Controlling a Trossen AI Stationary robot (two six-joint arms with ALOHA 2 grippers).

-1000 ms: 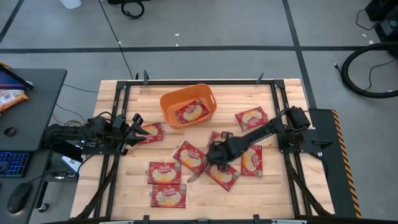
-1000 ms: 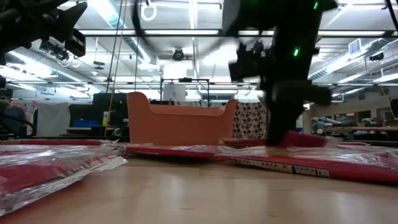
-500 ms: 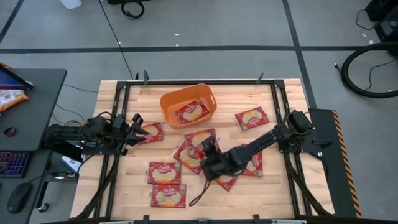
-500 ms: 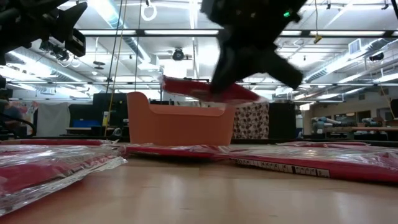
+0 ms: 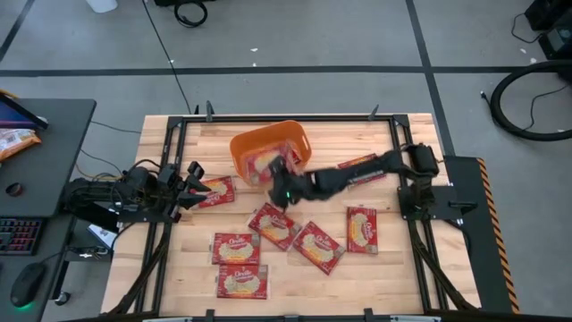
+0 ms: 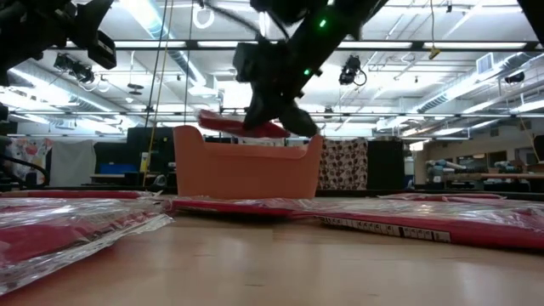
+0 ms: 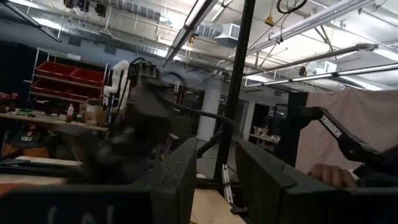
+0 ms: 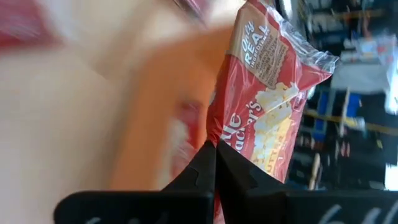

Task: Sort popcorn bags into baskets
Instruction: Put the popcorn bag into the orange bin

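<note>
My right gripper hangs over the near rim of the orange basket, shut on a red popcorn bag. In the low view the bag sits just above the basket's rim. Another bag seems to lie inside the basket, mostly covered by the held one. My left gripper waits open at the table's left side, beside a bag lying flat; its fingers point up into the room. Several more bags lie flat on the table, among them three mid-table. My right gripper pinches the popcorn bag between its two shut fingers at one end, and the rest of the bag reaches out ahead of the fingers. The bag is lifted clear and lies roughly level above the basket, sticking out past the gripper.
Two bags lie near the table's near-left corner. One bag near the right side is partly under the right arm. Black frame rails run along the table's left and right edges. A dark desk stands left of the table.
My right gripper has lifted a bag off the middle of the table and carried it up and toward the far-left, to above the basket's near rim. The bag went from lying flat to being lifted clear. The left arm has kept still.
</note>
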